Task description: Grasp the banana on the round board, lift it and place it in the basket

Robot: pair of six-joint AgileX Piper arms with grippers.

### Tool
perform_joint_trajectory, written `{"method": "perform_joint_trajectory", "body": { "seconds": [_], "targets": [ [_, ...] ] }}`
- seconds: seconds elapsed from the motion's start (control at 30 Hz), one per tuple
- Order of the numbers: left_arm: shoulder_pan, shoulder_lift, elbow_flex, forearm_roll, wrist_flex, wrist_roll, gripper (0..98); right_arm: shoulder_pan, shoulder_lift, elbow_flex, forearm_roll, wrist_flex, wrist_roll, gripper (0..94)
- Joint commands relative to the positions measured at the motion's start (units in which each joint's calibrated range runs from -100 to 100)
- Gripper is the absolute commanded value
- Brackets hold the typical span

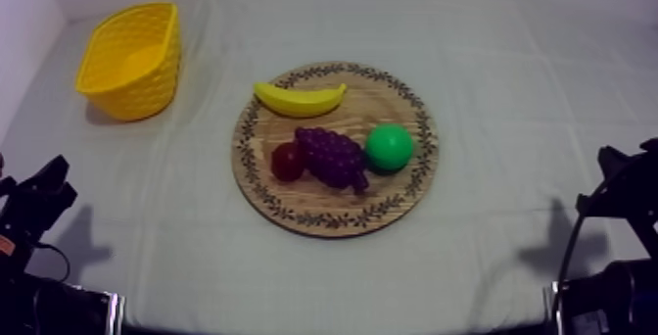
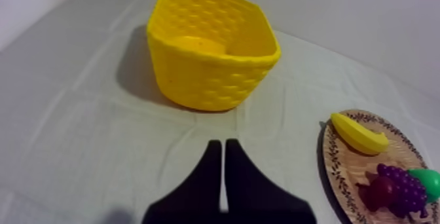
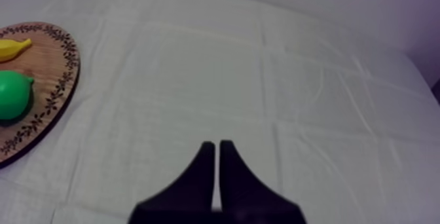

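Note:
A yellow banana (image 1: 300, 98) lies on the far part of the round wooden board (image 1: 397, 212) in the middle of the table. The yellow basket (image 1: 131, 60) stands at the far left, with nothing visible inside it. My left gripper (image 1: 54, 174) hovers well above the table at the left edge; in the left wrist view its fingers (image 2: 223, 149) lie together as a narrow wedge, pointing at the basket (image 2: 209, 46), with the banana (image 2: 357, 133) off to the side. My right gripper (image 1: 612, 158) hovers above the table at the right, its fingers (image 3: 217, 150) shut over bare cloth beside the board (image 3: 46, 102).
On the board also lie a bunch of purple grapes (image 1: 333, 155), a small red fruit (image 1: 287, 161) and a green fruit (image 1: 389, 147). Bare cloth surrounds the board on all sides. A wall rises behind the basket at the left.

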Motion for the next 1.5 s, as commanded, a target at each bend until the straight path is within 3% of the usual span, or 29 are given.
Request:
{"method": "perform_joint_trajectory", "body": {
  "seconds": [0.0, 0.7, 0.87, 1.07, 1.27, 1.47],
  "targets": [
    [0.74, -0.03, -0.79, 0.04, 2.62, -7.58, 0.1, 0.02, -0.02, -0.03, -0.02, 0.16, 0.00, 0.3],
    [2.38, 0.81, -0.82, 0.56, 2.27, -8.18, 0.1, 0.02, -0.02, -0.03, -0.02, 0.16, 0.00, 0.3],
    [-0.19, 4.71, -6.89, 4.87, 1.49, -14.67, 0.1, 0.02, -0.02, -0.03, -0.02, 0.16, 0.01, 0.3],
    [1.00, 14.70, -23.20, 6.11, 1.66, -19.18, 0.1, 0.02, -0.02, -0.03, -0.02, 0.16, 0.00, 0.3],
    [3.13, 28.66, -38.86, 8.47, -1.16, -26.84, 0.1, 0.02, -0.02, -0.03, -0.02, 0.16, 0.01, 0.3],
    [6.22, 42.15, -51.98, 9.09, -1.18, -33.65, 0.1, 0.02, -0.02, -0.03, -0.02, 0.16, 0.02, 0.3]
  ]
}}
